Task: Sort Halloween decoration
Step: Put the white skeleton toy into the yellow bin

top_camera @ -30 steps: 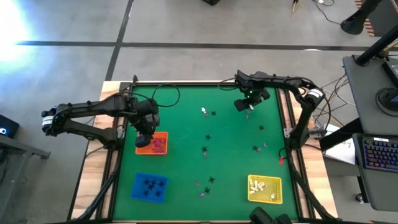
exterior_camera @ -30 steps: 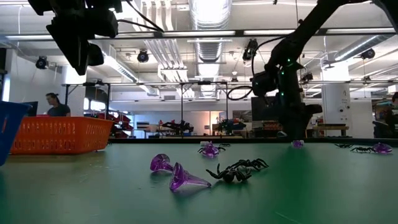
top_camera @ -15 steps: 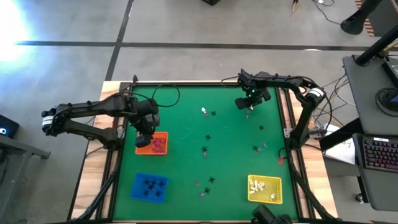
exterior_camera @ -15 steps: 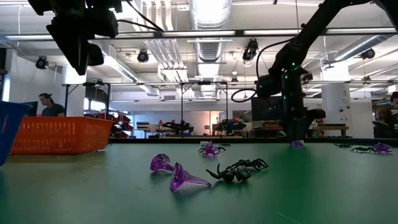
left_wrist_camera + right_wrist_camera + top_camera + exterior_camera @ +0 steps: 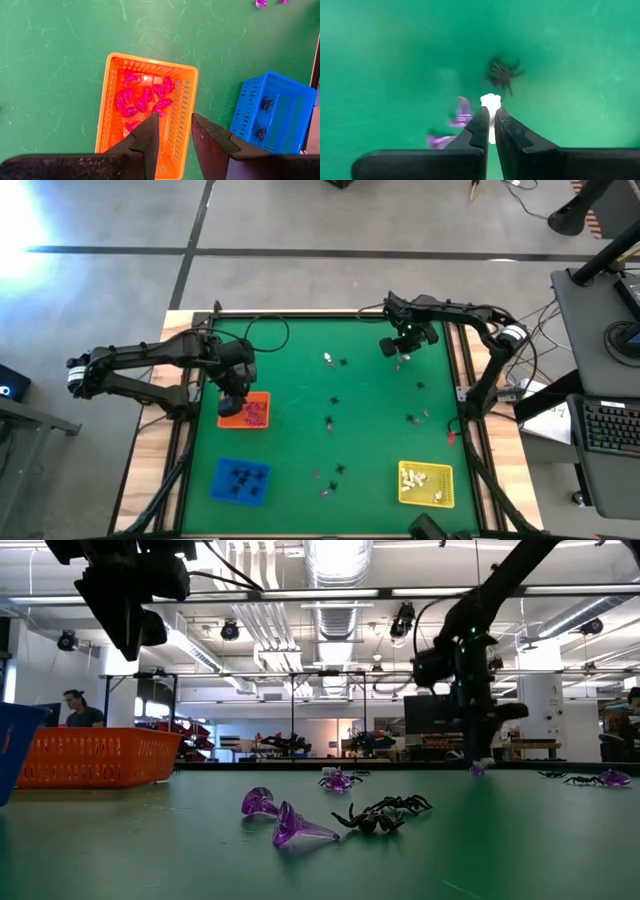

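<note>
While the left gripper hangs with fingers apart over the orange perforated plastic tray of pinkish-purple trinkets at the green mat's nine o'clock edge, the right gripper stands low near the one o'clock corner, close to the far rail, fingers pinched on a small white trinket. A black plastic spider and purple pieces lie just beside it. The blue tray sits at seven o'clock, the yellow tray at five; loose trinkets dot the open middle.
</note>
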